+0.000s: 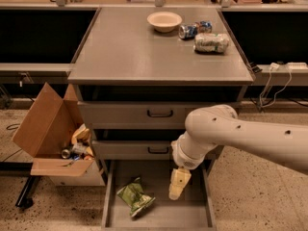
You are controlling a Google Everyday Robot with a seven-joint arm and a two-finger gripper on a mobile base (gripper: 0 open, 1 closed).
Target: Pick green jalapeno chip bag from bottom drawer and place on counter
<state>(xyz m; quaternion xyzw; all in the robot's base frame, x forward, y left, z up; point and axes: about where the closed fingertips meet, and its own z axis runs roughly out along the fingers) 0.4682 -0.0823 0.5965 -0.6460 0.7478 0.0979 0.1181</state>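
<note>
The green jalapeno chip bag lies wrinkled on the floor of the open bottom drawer, left of centre. My gripper hangs on the white arm over the drawer's middle, to the right of the bag and apart from it, pointing down. The counter is the flat grey top of the cabinet above.
On the counter's far part stand a cream bowl, a blue drink can on its side and a whitish cylindrical packet. Two shut drawers with black handles sit above the open one. An open cardboard box of trash stands left of the cabinet.
</note>
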